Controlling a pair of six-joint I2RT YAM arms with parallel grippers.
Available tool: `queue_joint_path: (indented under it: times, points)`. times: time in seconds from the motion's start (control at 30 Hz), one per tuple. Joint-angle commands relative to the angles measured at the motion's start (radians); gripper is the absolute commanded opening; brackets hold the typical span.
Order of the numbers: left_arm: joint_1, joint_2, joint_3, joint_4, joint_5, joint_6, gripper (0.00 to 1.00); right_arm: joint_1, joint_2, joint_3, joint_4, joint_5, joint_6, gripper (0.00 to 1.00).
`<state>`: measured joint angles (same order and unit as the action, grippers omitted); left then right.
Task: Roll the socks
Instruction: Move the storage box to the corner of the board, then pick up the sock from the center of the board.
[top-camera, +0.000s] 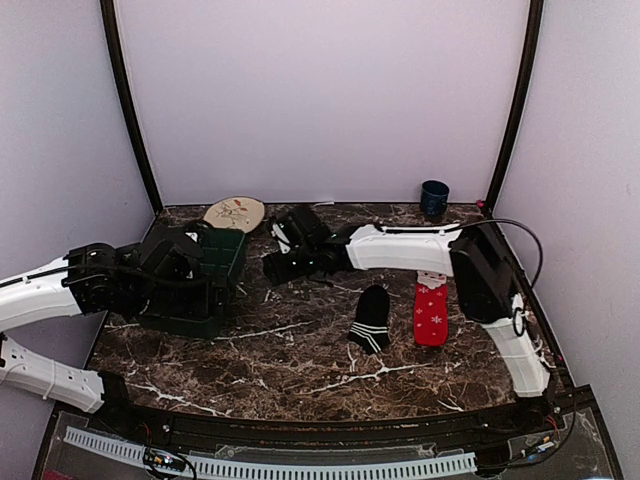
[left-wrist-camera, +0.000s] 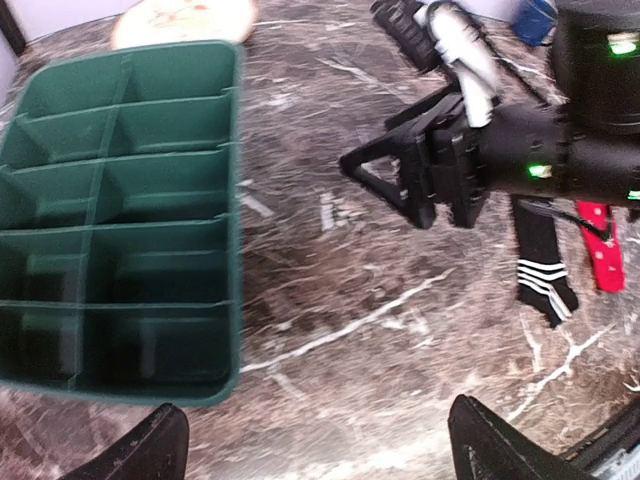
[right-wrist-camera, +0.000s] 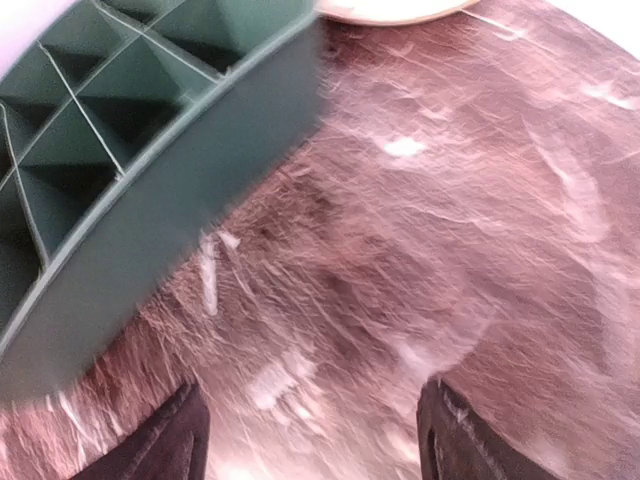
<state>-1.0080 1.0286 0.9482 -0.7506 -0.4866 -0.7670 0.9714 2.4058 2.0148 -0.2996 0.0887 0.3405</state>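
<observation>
Rolling not begun: black sock (top-camera: 371, 320), red sock (top-camera: 432, 312) lay flat, unrolled, side by side. Left gripper (left-wrist-camera: 320, 448), right gripper (right-wrist-camera: 312, 440) stood apart, empty, near green bin (left-wrist-camera: 232, 200).

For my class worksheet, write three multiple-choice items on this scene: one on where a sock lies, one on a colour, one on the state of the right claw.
1. Where is the black sock relative to the red sock?
A. Draped on top of it
B. Beside it on its left, apart
C. Tucked inside it

2. What colour is the divided bin?
A. Green
B. Yellow
C. White

3. What state is the right claw in?
A. Shut on the red sock
B. Shut on the black sock
C. Open, holding nothing

Answers:
1 B: the top view shows both socks flat on the table with bare marble between them.
2 A: its walls and dividers are dark green.
3 C: its wrist view shows fingers wide apart over bare marble.
</observation>
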Motion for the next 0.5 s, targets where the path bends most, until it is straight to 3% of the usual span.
queue_joint_path:
  times: [0.0, 0.27, 0.47]
  points:
    - [0.005, 0.081, -0.012, 0.219, 0.115, 0.134, 0.93, -0.021, -0.36, -0.282, 0.097, 0.191, -0.101, 0.7]
    - [0.005, 0.318, -0.014, 0.514, 0.327, 0.234, 0.92, 0.014, -0.863, -0.885, -0.009, 0.36, 0.006, 0.7]
    - [0.003, 0.511, 0.085, 0.562, 0.426, 0.268, 0.91, 0.14, -1.068, -1.081, -0.152, 0.417, 0.117, 0.68]
